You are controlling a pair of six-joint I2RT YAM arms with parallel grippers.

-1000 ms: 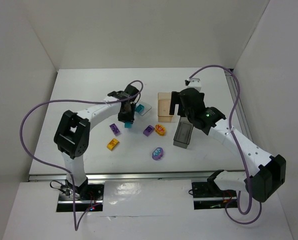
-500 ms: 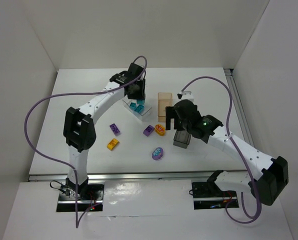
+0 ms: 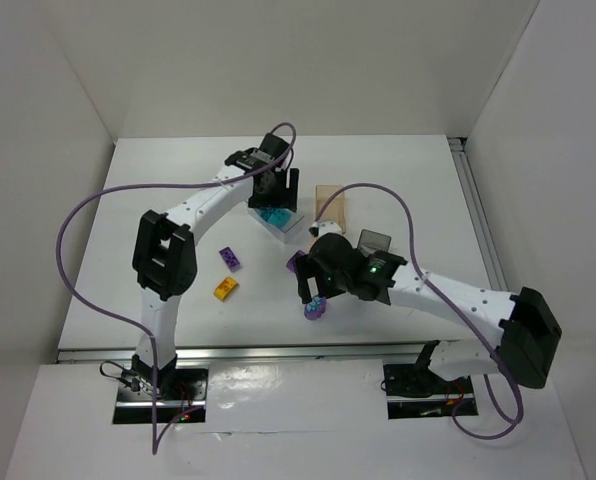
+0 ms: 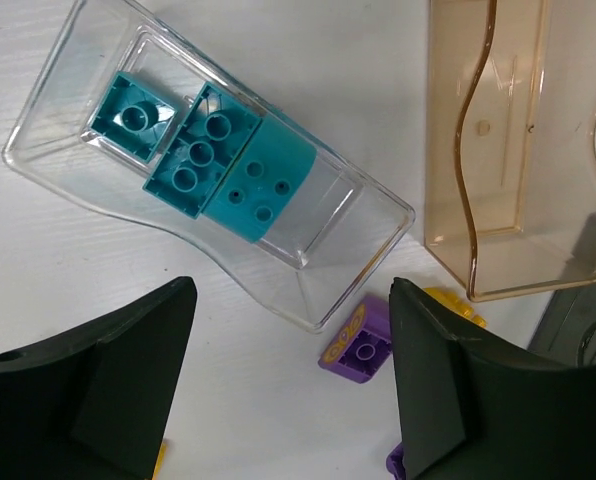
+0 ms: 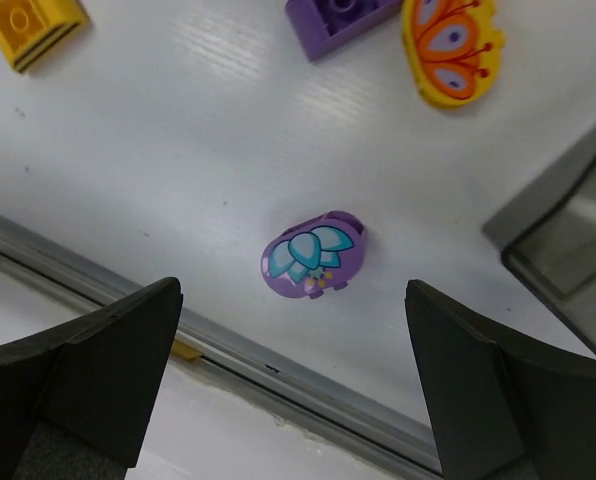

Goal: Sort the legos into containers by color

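Our right gripper (image 5: 293, 330) spread above the purple brick (image 5: 311, 255) | left gripper (image 4: 290, 300) spread, empty, beyond that brick | we judge it light, slick: pinch across its narrow width.

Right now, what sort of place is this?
Probably a robotics lab test cell: white left arm and right arm bolted beside a white table, plain white walls boxing it in, teal toy bricks in a clear plastic bin.
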